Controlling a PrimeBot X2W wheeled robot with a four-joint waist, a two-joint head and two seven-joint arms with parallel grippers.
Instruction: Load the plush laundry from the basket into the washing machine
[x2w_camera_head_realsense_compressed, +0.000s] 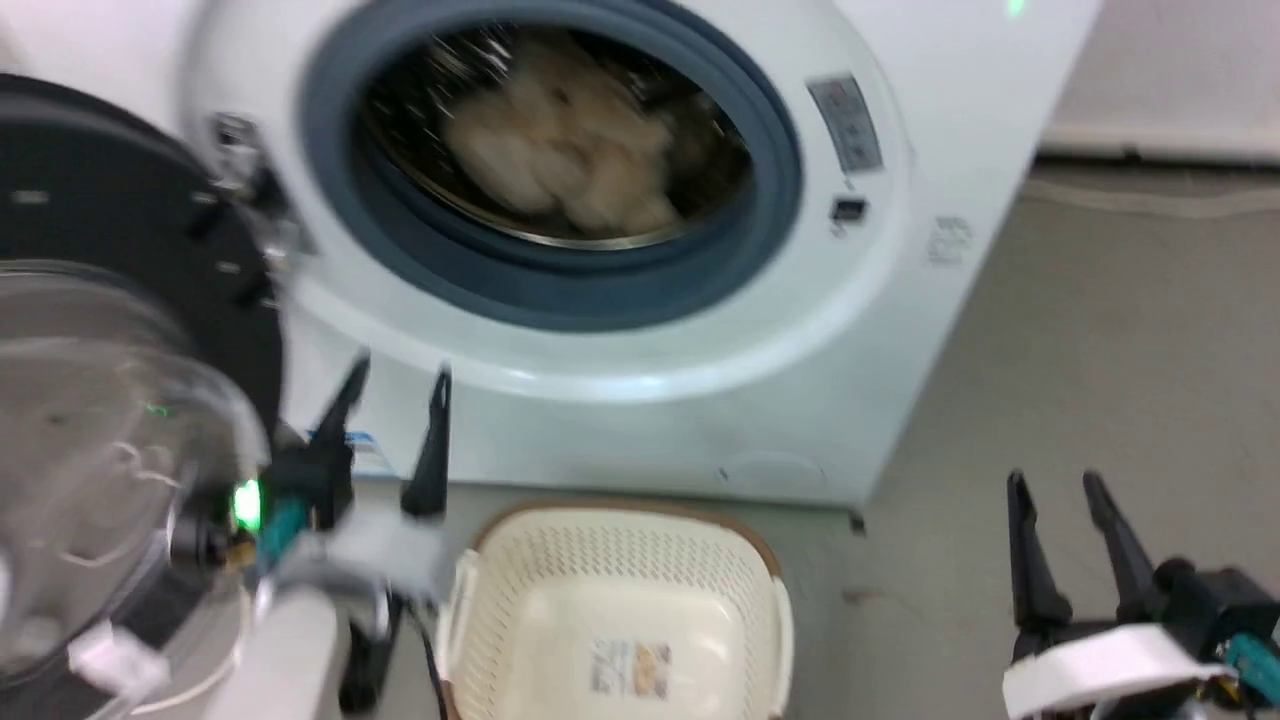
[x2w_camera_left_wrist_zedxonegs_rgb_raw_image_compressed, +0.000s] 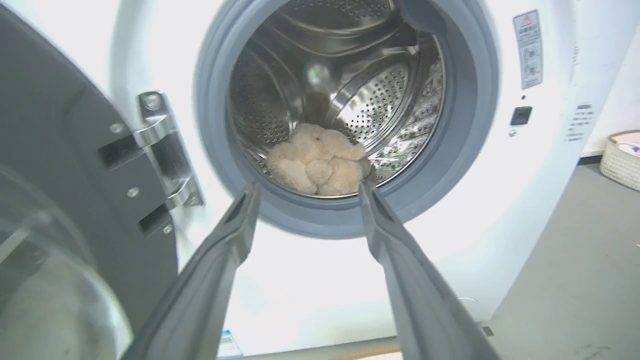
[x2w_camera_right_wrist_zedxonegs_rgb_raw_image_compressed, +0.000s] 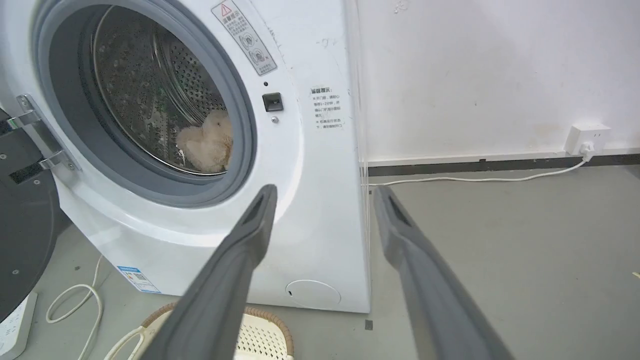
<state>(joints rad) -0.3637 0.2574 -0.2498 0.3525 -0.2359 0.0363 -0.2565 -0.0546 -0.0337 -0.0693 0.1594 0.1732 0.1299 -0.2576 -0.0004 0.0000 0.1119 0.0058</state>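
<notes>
Plush laundry (inside washing machine)

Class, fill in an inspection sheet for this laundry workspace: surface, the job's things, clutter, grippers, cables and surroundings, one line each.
Surface: grey floor, a few small marks.
Job's things: plush laundry lies in the drum of the washing machine; its door stands open at the left; basket on the floor in front, what shows of it holds just a label.
Clutter: a second pale basket off by the wall.
Grippers: left gripper open, empty, in front of the machine below the porthole; right gripper open, empty, over the floor.
Cables: white cable along the floor to a wall socket; looped white cord beside the machine.
Surroundings: white wall, dark skirting.
</notes>
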